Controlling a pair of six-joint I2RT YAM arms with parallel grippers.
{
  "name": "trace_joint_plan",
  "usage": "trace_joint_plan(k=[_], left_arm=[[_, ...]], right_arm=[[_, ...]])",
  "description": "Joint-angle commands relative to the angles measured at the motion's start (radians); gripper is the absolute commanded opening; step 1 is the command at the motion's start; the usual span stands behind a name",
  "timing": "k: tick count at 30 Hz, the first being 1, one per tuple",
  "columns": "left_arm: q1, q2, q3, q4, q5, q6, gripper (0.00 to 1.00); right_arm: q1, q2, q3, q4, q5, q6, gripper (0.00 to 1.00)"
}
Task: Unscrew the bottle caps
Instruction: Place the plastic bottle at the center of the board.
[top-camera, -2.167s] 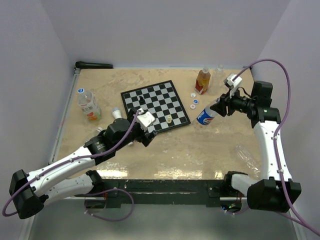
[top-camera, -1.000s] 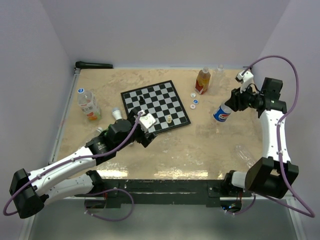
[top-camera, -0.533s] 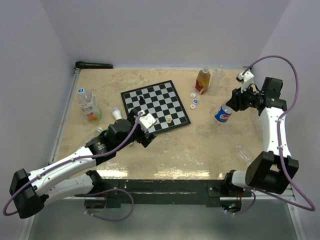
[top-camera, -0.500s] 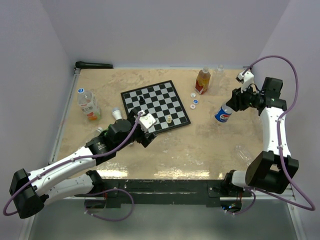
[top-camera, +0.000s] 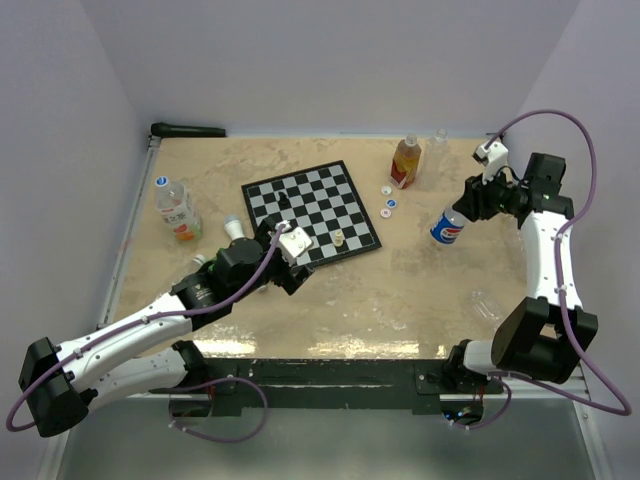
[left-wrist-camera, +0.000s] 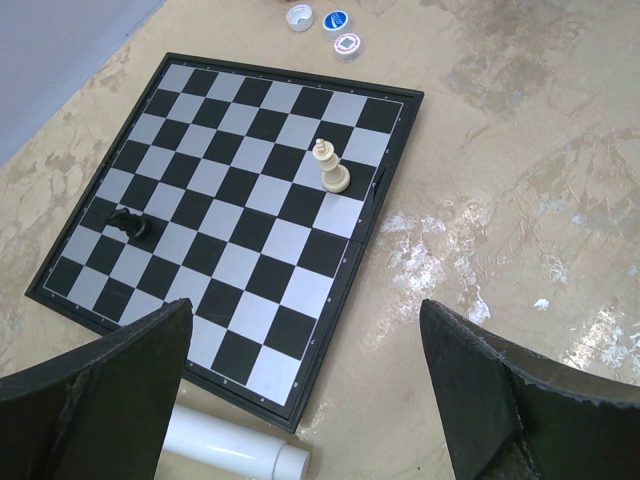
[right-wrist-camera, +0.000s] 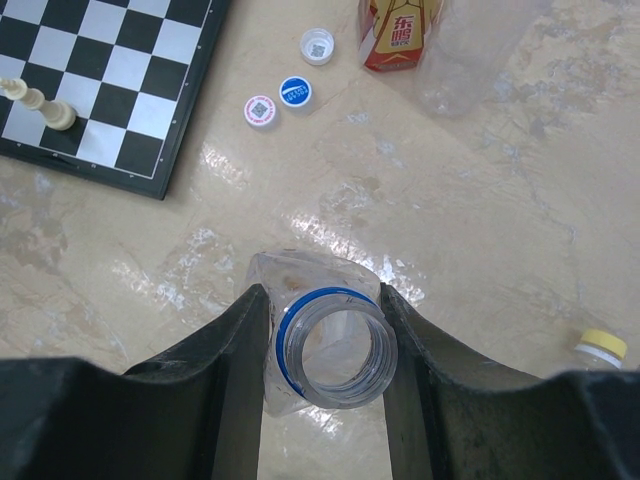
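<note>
My right gripper (right-wrist-camera: 327, 352) is shut on the neck of a Pepsi bottle (top-camera: 446, 228), which it holds tilted right of the chessboard. The bottle's mouth (right-wrist-camera: 331, 356) is open, with a blue ring below the thread and no cap on it. Three loose bottle caps lie on the table: a white one (right-wrist-camera: 317, 45), a blue one (right-wrist-camera: 295, 92) and a pink-and-white one (right-wrist-camera: 260, 110). The same caps (top-camera: 389, 201) show beside the board in the top view. My left gripper (left-wrist-camera: 305, 308) hangs open over the chessboard's near corner, holding nothing.
The chessboard (top-camera: 311, 210) carries a cream piece (left-wrist-camera: 331, 168) and a black piece (left-wrist-camera: 130, 224). An orange drink bottle (top-camera: 404, 163) and a clear bottle (right-wrist-camera: 470, 50) stand at the back. A blue-capped bottle (top-camera: 176, 210) is on the left, and a yellow cap (right-wrist-camera: 603, 345) and a white tube (left-wrist-camera: 235, 450) are also in view.
The right arm swung to the right with the Pepsi bottle in its grip, then stayed almost still over the last second. The left arm has not moved.
</note>
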Motion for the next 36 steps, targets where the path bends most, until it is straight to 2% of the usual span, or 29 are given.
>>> trace_joint_plan(k=[1,36], left_arm=[[0.004,-0.011,-0.001,0.022,0.009,0.014,1.0],[0.004,-0.008,-0.002,0.02,0.015,0.016,1.0]], right_arm=[[-0.007,0.012,0.055,0.013,-0.029,-0.017,0.09],[-0.007,0.051,0.067,-0.001,-0.038,-0.032,0.1]])
